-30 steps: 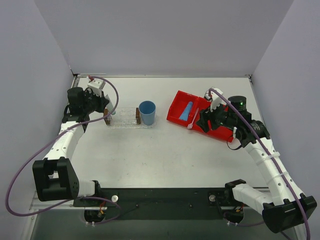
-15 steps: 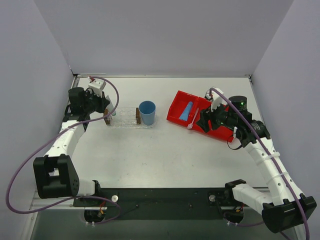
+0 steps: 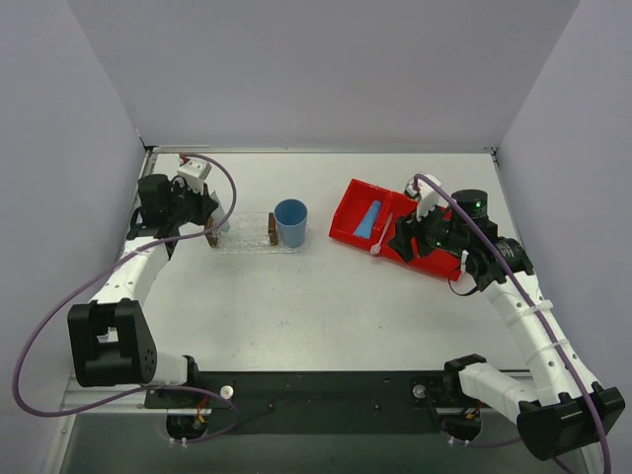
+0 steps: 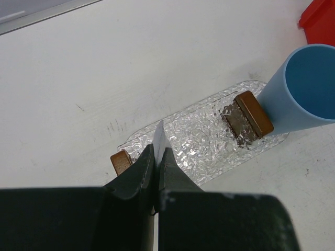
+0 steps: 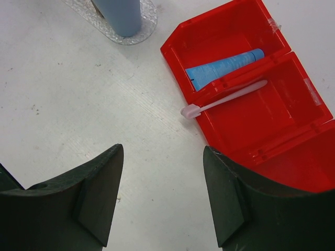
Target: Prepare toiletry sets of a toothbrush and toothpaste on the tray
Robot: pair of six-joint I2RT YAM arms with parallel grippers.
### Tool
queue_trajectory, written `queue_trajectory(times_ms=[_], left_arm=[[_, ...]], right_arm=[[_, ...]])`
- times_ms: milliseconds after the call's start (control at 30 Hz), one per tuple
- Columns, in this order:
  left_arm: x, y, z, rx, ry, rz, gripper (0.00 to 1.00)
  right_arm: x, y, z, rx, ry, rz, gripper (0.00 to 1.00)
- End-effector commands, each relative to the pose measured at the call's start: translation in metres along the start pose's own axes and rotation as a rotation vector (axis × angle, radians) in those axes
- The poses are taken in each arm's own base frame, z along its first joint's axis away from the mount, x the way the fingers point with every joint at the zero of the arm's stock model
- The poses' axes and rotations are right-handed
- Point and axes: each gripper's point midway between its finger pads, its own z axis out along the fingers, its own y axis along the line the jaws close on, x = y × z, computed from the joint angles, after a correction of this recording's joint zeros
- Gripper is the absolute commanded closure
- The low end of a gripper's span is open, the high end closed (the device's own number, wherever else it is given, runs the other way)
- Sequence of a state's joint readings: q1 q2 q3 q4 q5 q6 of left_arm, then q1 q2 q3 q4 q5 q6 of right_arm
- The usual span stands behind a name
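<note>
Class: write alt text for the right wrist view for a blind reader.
The open right pincer hangs over a white table near a red bin. A blue toothpaste tube lies in one compartment; a pinkish toothbrush rests along the divider, head past the rim. A blue cup stands on a clear tray at top.

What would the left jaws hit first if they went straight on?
Probably the tray, between its brown blocks, and the white tube pinched in the jaws would touch before they do. Depth is hard to judge.
</note>
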State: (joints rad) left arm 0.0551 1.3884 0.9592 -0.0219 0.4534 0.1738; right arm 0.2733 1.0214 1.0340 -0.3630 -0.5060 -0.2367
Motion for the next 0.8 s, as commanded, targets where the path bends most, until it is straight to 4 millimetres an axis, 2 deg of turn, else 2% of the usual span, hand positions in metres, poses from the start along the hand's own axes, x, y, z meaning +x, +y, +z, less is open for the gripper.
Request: queue_trajectory(times_ms=[0,767], left_arm=[[-0.022,0.004,0.002,0.008,-0.084,0.052,1.0],[-0.008,0.006,0.017,0.028,-0.058,0.052,1.0]], right_arm=[[-0.008,0.002,-0.003,-0.015,-0.041,-0.009,0.43],[-0.007,0.0,-0.003,-0.011,-0.039,0.0,0.43]])
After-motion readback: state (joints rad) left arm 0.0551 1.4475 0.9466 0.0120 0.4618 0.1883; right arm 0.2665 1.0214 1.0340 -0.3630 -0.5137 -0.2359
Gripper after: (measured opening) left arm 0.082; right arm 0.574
